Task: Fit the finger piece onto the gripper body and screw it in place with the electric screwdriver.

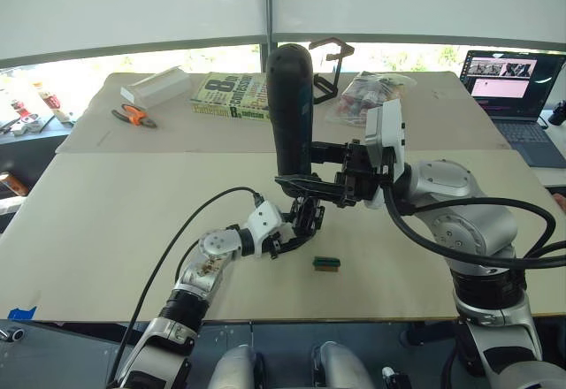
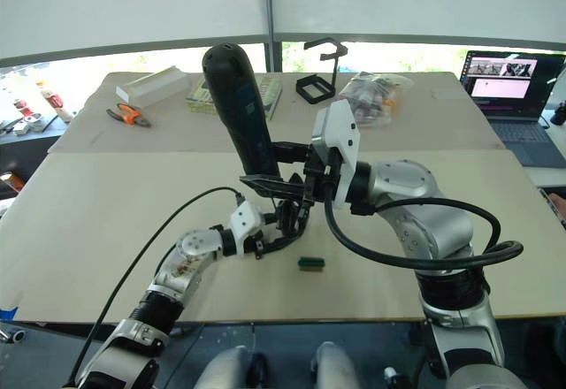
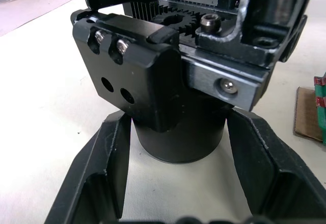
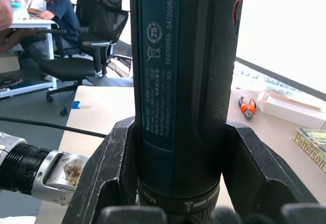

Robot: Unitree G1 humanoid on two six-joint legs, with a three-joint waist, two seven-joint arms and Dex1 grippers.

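Screwdriving step. Right gripper [image 4: 173,203] clamps the electric screwdriver [image 1: 290,115] upright, directly above the gripper body [image 3: 168,91]. Left gripper [image 3: 175,183] straddles the body's round base, apparently pinching it. Keep the bit square to the screw; brace the base against torque.
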